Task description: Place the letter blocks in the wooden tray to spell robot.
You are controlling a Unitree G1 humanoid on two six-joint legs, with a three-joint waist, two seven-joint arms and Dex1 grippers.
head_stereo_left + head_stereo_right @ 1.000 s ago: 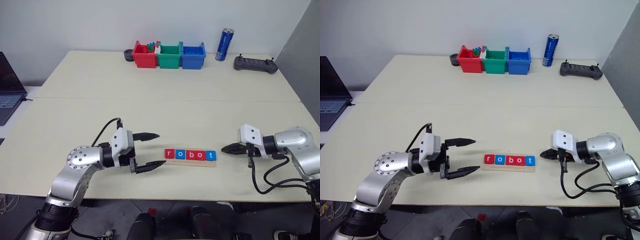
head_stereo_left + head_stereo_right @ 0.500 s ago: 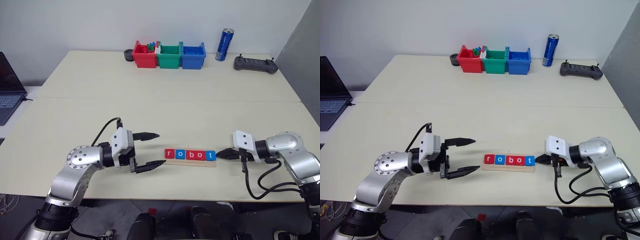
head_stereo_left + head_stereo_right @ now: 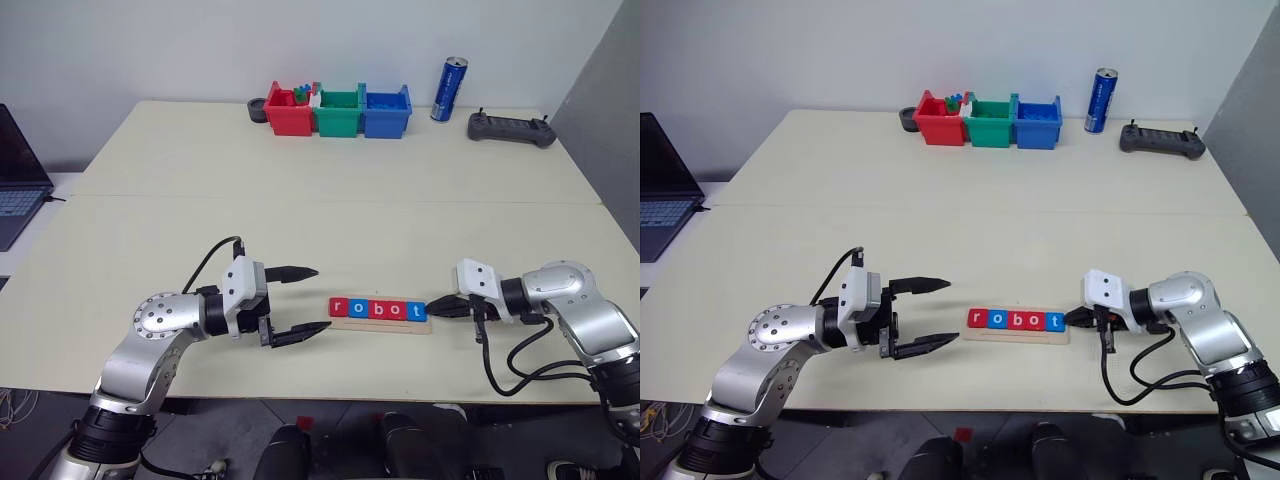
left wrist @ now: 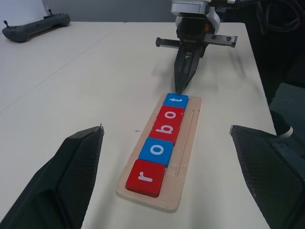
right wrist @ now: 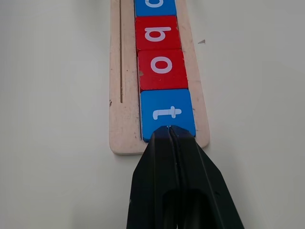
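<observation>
Comparing with a second ago, the right gripper point(image 3: 432, 308) is seen to have been brought leftward, from a spot apart from the wooden tray point(image 3: 380, 324) to its right end. Its black fingers are pressed together into one point, and that point is set against the outer edge of the blue "t" block point(image 5: 167, 113). The forearm is held low over the table point(image 3: 300, 200), aimed at the tray and slightly downward. The left gripper point(image 3: 305, 300) has been kept in place just left of the tray, held level, its fingers spread wide with nothing between them. The five letter blocks point(image 4: 160, 143) are lined up in the tray, spelling "robot".
</observation>
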